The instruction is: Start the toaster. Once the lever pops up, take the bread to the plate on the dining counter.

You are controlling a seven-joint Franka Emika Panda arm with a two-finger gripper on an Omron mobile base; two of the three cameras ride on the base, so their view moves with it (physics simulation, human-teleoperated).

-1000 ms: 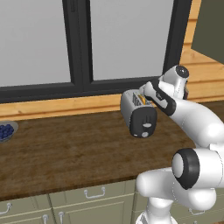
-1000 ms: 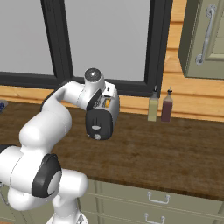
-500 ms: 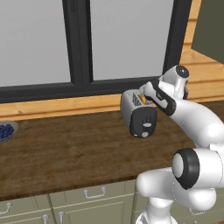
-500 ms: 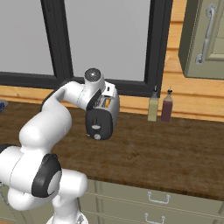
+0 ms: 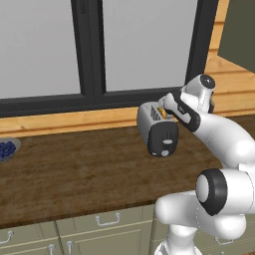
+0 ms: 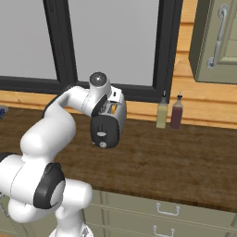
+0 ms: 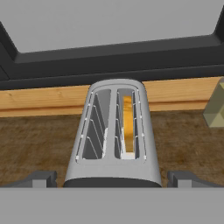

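Left base view: the small silver-grey boxy toaster with a black end panel stands on the brown wood-grain counter below the window, the arm's hand just above it.

Right base view: two bottles stand to the toaster's right.

Hand view: the two-finger gripper is spread wide, one dark tip on each side of the toaster's near end; the golden-orange bread slice sits in the right slot.

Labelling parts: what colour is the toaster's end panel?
Black, on the silver-grey toaster; clearest in the left base view.
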